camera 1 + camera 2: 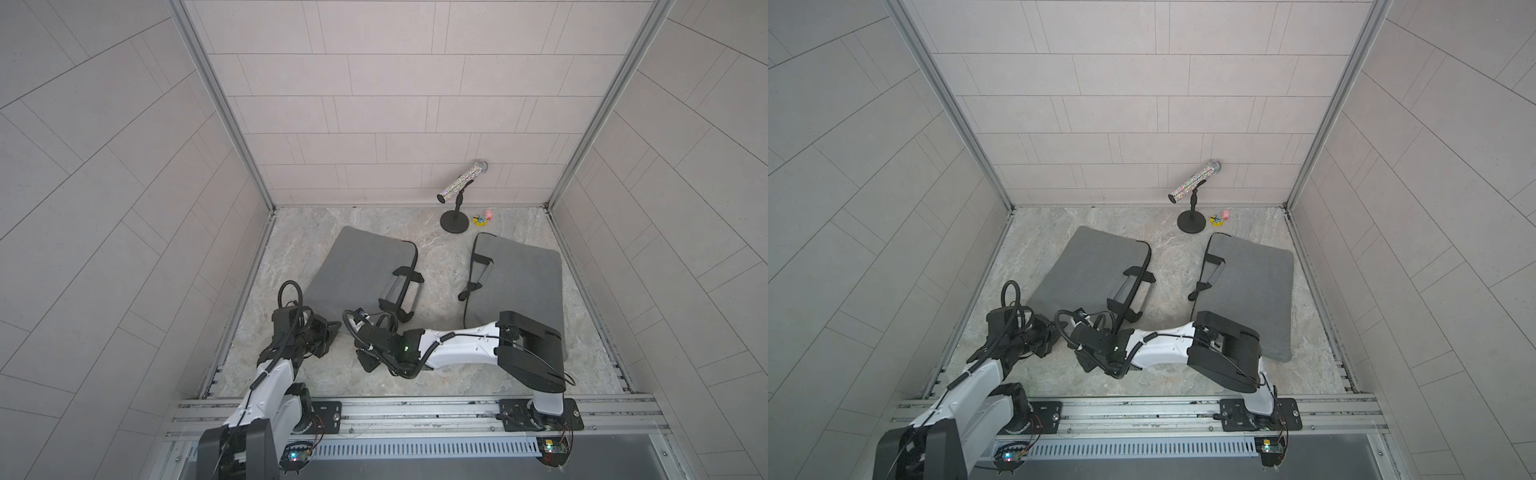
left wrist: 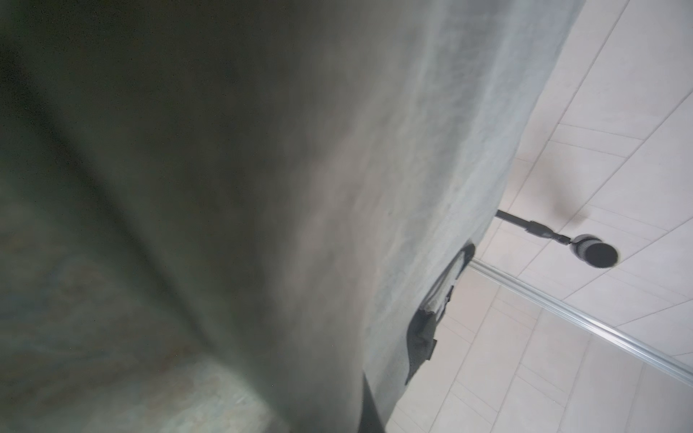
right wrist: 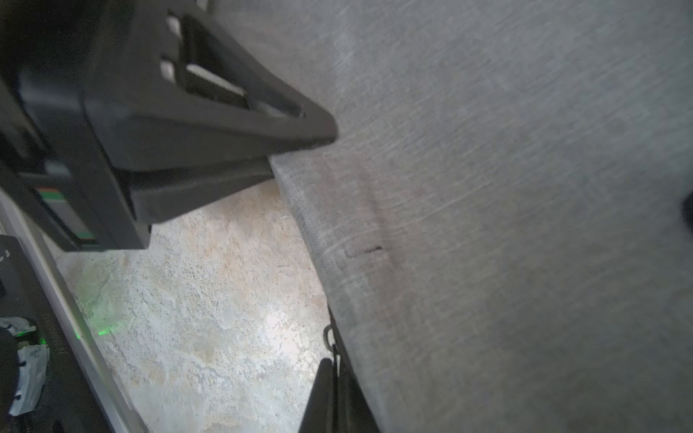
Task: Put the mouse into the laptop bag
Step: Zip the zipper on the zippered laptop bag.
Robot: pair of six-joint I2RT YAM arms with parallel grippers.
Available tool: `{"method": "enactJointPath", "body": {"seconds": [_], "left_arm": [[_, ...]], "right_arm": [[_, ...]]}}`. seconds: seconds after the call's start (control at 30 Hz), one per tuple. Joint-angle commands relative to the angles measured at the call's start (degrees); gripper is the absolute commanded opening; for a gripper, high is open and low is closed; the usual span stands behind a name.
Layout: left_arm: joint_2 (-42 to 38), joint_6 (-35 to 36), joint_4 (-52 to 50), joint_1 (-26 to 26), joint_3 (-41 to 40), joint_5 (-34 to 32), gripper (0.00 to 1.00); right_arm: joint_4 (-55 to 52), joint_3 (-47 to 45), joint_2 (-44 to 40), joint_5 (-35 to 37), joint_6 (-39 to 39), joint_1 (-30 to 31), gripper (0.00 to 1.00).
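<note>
In both top views the grey laptop bag (image 1: 357,266) (image 1: 1088,266) lies on the marbled counter (image 1: 440,266). Its handle faces a second grey bag (image 1: 523,282), which lies well apart from it. Both arms crowd the laptop bag's near edge, and from above their wrists hide the fingertips.

The right wrist view fills that gap. There the left gripper (image 3: 302,152) is closed on the bag's corner, one finger over the fabric and one under it. At the rim of the same picture the right gripper (image 3: 325,375) is closed too. Its tips lie against the bag's dark edge trim, beside a small metal ring (image 3: 328,335); we cannot tell whether it pinches anything.

The left wrist view is nearly all blurred grey cloth, with the microphone stand (image 2: 594,255) (image 1: 455,222) showing past it. Only the top views show the small bright toys (image 1: 483,218) just beside its base.

We cannot make out the mouse in any view; arms and bags cover much of the near counter.
</note>
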Motion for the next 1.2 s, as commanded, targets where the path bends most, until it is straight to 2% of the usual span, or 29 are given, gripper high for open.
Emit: {"method": "enactJointPath", "body": {"seconds": [0.0, 0.23, 0.4, 0.67, 0.7, 0.73, 0.77, 0.8, 0.87, 1.0, 1.17], "left_arm": [[4.86, 4.66, 0.1, 0.2, 4.59, -2.44, 0.0], [15.11, 11.83, -7.04, 3.4, 11.75, -3.76, 0.0], [20.7, 14.38, -8.27, 5.46, 15.66, -5.44, 0.0], [27.68, 12.34, -6.99, 4.72, 26.03, -7.69, 0.0], [27.49, 12.04, -7.06, 4.62, 26.26, -7.74, 0.07], [26.79, 12.01, -7.39, 4.58, 26.1, -7.81, 0.27], [25.25, 12.54, -8.31, 4.48, 25.65, -8.11, 0.51], [22.97, 13.33, -10.31, 4.44, 25.16, -8.31, 0.67], [17.16, 14.56, -14.68, 4.41, 23.63, -7.33, 0.85], [1.82, 13.3, -21.54, 4.32, 16.49, -4.4, 0.89], [-13.82, 4.23, -18.94, 1.91, 5.27, 1.56, 0.89]], "right_arm": [[0.08, -2.66, -4.94, 1.74, 0.42, 0.97, 0.0], [-4.88, -7.71, -9.21, 11.69, 0.75, 0.12, 0.0], [-5.97, -11.41, -11.42, 14.44, 1.13, -1.66, 0.0], [-3.26, -9.9, -11.54, 10.41, 0.66, 0.21, 0.0], [-3.18, -8.82, -10.56, 9.7, 0.72, 0.36, 0.0], [-3.27, -7.84, -9.66, 9.22, 0.93, 0.36, 0.0], [-3.33, -6.87, -8.82, 8.98, 0.88, 0.37, 0.0], [-3.19, -6.1, -8.17, 8.98, 0.64, 0.29, 0.0], [-3.2, -4.82, -7.12, 9.05, 0.13, 0.02, 0.0], [-2.27, -2.92, -5.71, 6.33, -0.55, -1.53, 0.0], [-0.54, -1.84, -4.85, 3.8, -0.83, -2.36, 0.0]]}}
